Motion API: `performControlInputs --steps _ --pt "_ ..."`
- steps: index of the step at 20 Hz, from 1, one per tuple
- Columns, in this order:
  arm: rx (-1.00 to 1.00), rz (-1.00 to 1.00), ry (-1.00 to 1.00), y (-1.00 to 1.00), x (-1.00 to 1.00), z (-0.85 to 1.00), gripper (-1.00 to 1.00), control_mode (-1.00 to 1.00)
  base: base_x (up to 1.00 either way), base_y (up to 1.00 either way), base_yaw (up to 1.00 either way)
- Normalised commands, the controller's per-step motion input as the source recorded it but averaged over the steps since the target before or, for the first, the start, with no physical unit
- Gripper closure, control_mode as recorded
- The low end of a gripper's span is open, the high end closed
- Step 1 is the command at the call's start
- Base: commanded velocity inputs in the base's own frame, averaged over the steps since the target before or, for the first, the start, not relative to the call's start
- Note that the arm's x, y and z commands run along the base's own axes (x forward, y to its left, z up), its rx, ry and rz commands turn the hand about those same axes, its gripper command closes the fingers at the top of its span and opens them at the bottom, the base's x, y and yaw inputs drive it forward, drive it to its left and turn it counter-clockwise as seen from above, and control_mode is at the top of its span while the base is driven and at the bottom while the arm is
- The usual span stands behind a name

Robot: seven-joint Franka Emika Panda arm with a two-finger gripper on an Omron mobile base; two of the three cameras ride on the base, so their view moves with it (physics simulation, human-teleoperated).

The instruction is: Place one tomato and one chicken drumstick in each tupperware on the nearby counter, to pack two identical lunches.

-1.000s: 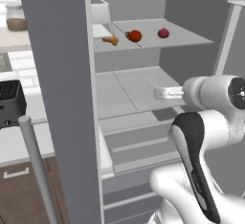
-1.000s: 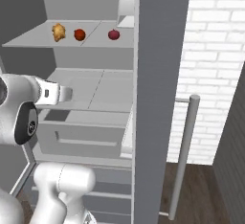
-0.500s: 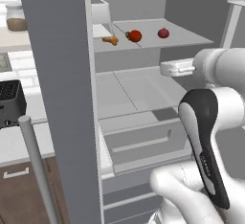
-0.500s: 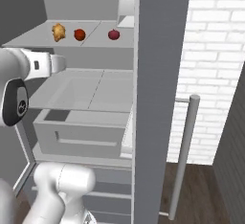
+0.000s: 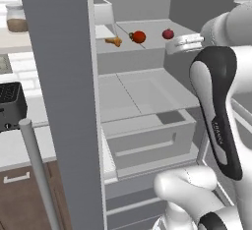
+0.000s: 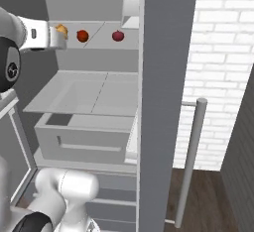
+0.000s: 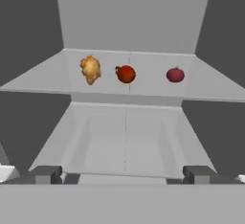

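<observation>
The gripper (image 7: pixel 122 174) stood with its jaws fully apart and empty, raised in front of the open fridge at about the level of the upper shelf (image 7: pixel 210 86). On that shelf lay a drumstick (image 7: pixel 90 69), a red tomato (image 7: pixel 126 73) just beside it, and a red onion (image 7: pixel 175 74) well apart to the right. In the left base view the drumstick (image 5: pixel 113 41), red tomato (image 5: pixel 139 37) and red onion (image 5: pixel 168 33) sat in the same order. No tupperware was visible in these pictures.

The step in hand appeared to be the approach for a first pick. To do it well, the hand should:
1. Advance level with the shelf and stay above its front edge.
2. Line up on one item only. The red onion stood alone but was not needed; the red tomato was the one to grasp.
3. Keep the jaws wide until they straddle the fruit, then close gently, since a round tomato may roll.
4. Withdraw straight back, clear of the fridge door (image 5: pixel 64 101).

Compared with one second before, the gripper had risen from the level of the lower shelf (image 5: pixel 142 94) to that of the upper shelf. The food had not moved.
</observation>
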Motion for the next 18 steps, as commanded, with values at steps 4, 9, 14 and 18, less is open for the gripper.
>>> performControlInputs --steps 4,9,14,18 --pt "0.0 0.0 0.0 0.0 1.0 -0.35 -1.0 -1.0 0.0 0.0 0.0" --pt "0.0 0.0 0.0 0.01 1.0 -0.17 -1.0 -1.0 0.0 0.0 0.0" --pt "0.0 -0.01 0.0 0.18 1.0 -0.01 -1.0 -1.0 0.0 0.0 0.0" --pt "0.0 -0.01 0.03 0.18 1.0 0.0 -1.0 -1.0 0.0 0.0 0.0"
